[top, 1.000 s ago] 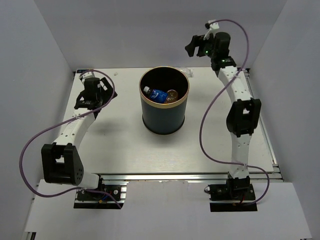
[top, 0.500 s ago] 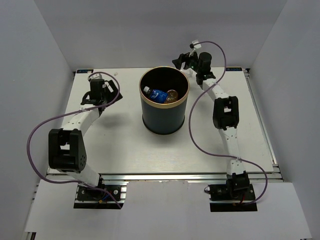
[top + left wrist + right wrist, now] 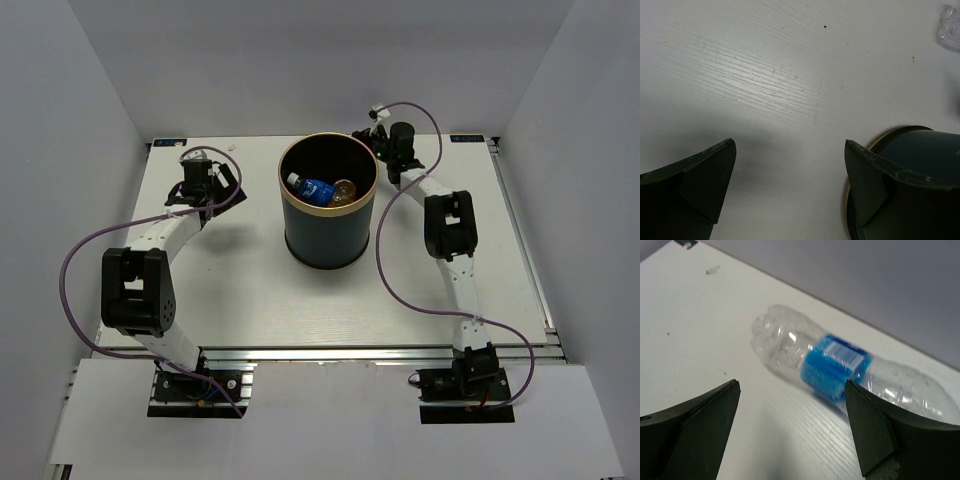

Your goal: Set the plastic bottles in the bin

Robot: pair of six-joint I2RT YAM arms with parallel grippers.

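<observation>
Hovering at the table's far edge behind the bin, our right gripper spreads its jaws wide, we judge, to straddle the clear blue-labelled bottle lying just ahead. Two bottles already lie in the bin. Our left gripper, equally wide and empty, hangs at its left.

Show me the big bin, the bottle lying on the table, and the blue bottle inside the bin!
The bin (image 3: pixel 325 238): top view, on its dark front wall.
The clear bottle (image 3: pixel 835 367): right wrist view, on its blue label.
The blue-labelled bottle (image 3: pixel 318 189) inside the bin: top view, on its label.
</observation>
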